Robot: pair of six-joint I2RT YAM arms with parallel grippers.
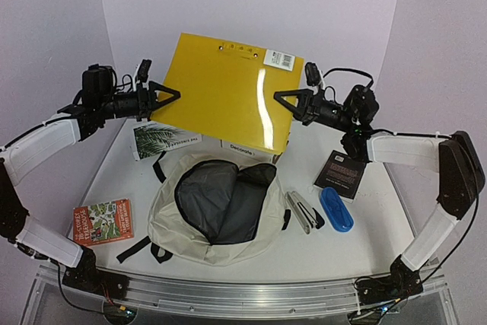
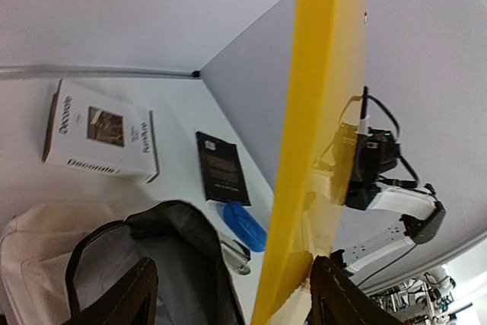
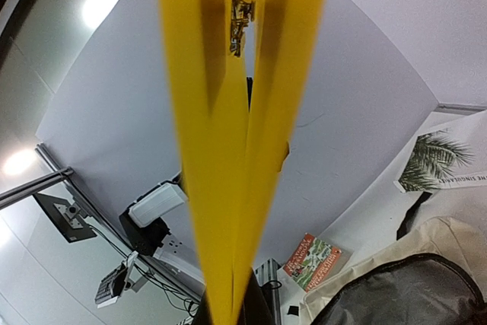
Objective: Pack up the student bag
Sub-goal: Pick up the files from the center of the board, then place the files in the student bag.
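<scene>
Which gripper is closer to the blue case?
Right. The right gripper holds the yellow folder by its edge, up behind the blue case; the left gripper is at the folder's opposite edge, farther off.

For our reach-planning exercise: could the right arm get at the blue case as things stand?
Probably not yet: the right claw is shut on the yellow folder. The blue case itself lies uncovered on that arm's side.

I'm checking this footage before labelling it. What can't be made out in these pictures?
- Top view: the yellow folder hides most of the white book.
- Top view: the folder's sticker is too small to read.
- Right wrist view: the folder covers the right claw's fingers.
- Right wrist view: the bag is cut off by the bottom edge.
</scene>
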